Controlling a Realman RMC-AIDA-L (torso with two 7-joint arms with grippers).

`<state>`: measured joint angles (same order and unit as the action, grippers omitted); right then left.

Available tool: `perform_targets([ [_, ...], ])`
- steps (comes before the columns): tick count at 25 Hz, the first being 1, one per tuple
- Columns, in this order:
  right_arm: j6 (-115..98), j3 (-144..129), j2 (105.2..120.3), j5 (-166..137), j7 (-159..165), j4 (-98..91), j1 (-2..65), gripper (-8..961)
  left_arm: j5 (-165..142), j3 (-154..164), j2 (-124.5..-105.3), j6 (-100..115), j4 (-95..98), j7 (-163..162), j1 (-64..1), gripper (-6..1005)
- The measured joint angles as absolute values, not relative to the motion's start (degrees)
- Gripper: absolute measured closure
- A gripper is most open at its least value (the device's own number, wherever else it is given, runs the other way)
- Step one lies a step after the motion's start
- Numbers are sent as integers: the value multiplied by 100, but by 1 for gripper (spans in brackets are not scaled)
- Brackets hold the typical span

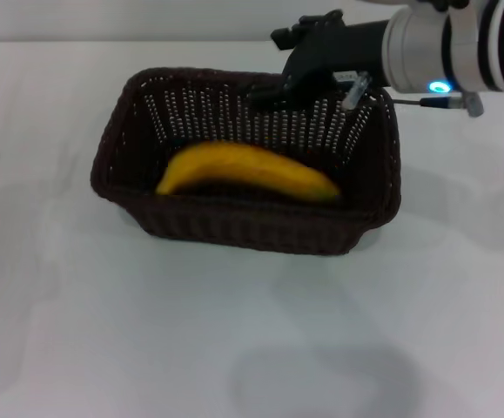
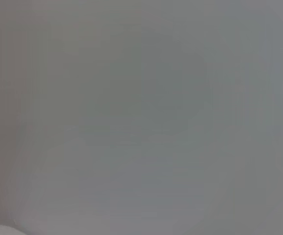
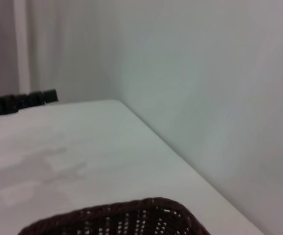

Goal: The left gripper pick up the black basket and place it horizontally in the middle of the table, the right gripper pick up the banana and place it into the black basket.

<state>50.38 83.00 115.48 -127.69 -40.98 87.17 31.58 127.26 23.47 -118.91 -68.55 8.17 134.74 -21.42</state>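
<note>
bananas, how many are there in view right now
1. The banana lies inside the black basket on the table, along the near wall. The right gripper is above the basket's far rim. Nothing suggests another hidden underneath, though the basket floor is partly covered.

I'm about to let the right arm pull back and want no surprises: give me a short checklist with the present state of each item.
1. Curved bright yellow banana lies inside the dark woven wicker basket: ok.
2. Basket sits flat on the plain white table, long side across the head view, roughly central: ok.
3. Right gripper holds nothing and is apart from the banana, above the basket's far rim: ok.
4. Right gripper clear of the far rim: cannot tell, they overlap in the head view.
5. Left gripper away from the basket: ok, the head view shows the whole basket without it.
</note>
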Motion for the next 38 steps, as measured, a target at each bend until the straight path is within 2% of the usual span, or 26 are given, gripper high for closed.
perform_targets([
  [2, 4952, 8403, 11540, -12681, -4106, 8779, 3059, 272, 12726, 2347, -11894, -6855, 814, 13472, -2123, 179],
  [7, 4185, 8955, 11517, -11324, -4789, 9015, 2164, 170, 12726, 2347, -11901, -6866, 815, 13464, -2076, 179],
  [10, 4282, 9502, 11489, -9360, -5854, 8622, 1685, 127, 12728, 2347, -11910, -6896, 812, 13462, -2068, 178],
  [13, 5083, 9970, 11480, -6914, -7489, 7539, 1483, 84, 12741, 2346, -11911, -6903, 810, 13451, -2054, 178],
  [18, 7172, 11292, 11485, -3990, -10029, 4181, 1822, 86, 12733, 2347, -11917, -6916, 802, 13438, -2124, 178],
  [22, 7683, 12072, 11528, -3597, -12830, 2361, 1948, 88, 12733, 2347, -11918, -6918, 799, 13436, -2132, 179],
  [27, 6741, 12112, 11580, -3685, -14865, 1788, 1864, 90, 12755, 2339, -11916, -6922, 799, 13437, -2126, 179],
  [38, 6636, 12114, 11598, -3764, -14785, 1527, 1824, 94, 12499, 2372, -11925, -6958, 729, 13453, -2138, 178],
])
